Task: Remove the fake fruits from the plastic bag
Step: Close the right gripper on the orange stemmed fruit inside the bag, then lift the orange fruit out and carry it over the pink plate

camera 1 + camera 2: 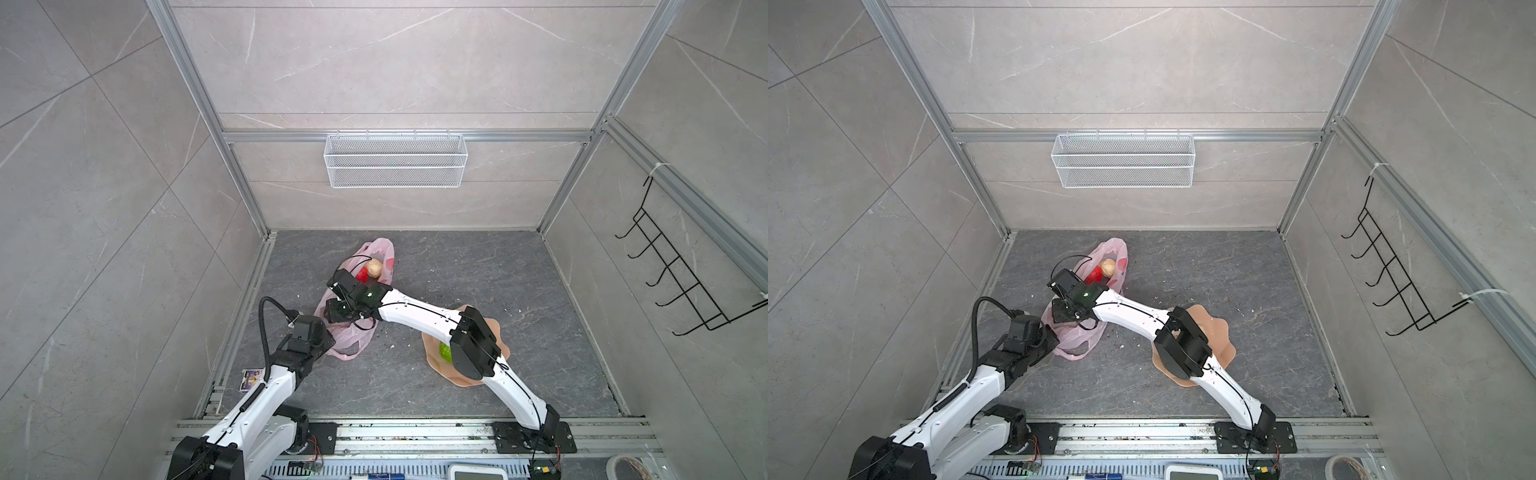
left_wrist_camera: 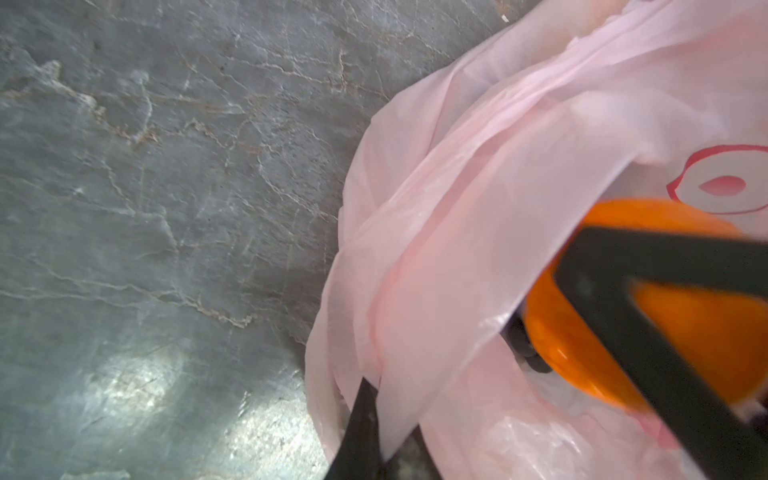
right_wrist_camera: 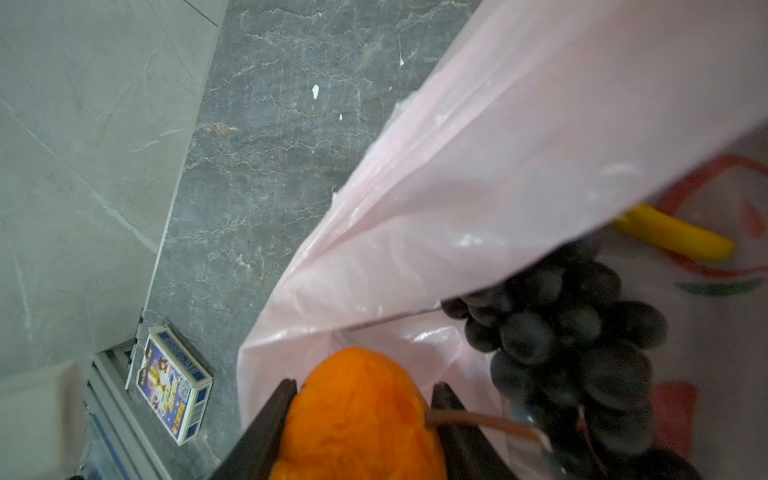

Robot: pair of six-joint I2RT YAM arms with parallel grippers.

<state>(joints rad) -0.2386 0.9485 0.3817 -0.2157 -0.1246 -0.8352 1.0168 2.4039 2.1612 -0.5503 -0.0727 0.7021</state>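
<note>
Item, nearest the robot's base: small printed card box (image 3: 174, 382), on the bench (image 1: 457, 270) off the near-left side of the plastic bag (image 1: 347, 338), apart from it. Item: left hand (image 2: 388, 411), pressed together on a fold of the bag's near rim, the film pinched between its fingers. Item: right hand (image 3: 365, 384), reached into the bag's mouth, fingers set against both flanks of an orange (image 3: 357, 419) and pinching it; the orange sits within the bag. Handling, by judgement: orange rigid, light and glossy, apt to squirt from a shallow pinch, best taken across its widest girth; bag limp, thin and crinkly, likely to cling and rise with the fruit unless its rim is pinned. Item, deeper in the bag: dark grape bunch (image 3: 573, 332), knobbly, and beyond it a yellow banana (image 3: 673, 237); only the right wrist view shows these, the right arm covering them in both top views. Item, at the bag's far end: red piece (image 1: 363, 274) touching a beige lump (image 1: 375, 267), seen in both top views only. Item, well right of the bag: peach plate (image 1: 440, 370) bearing a green ball (image 1: 445, 351), caught in a top view beside the arm's elbow
</note>
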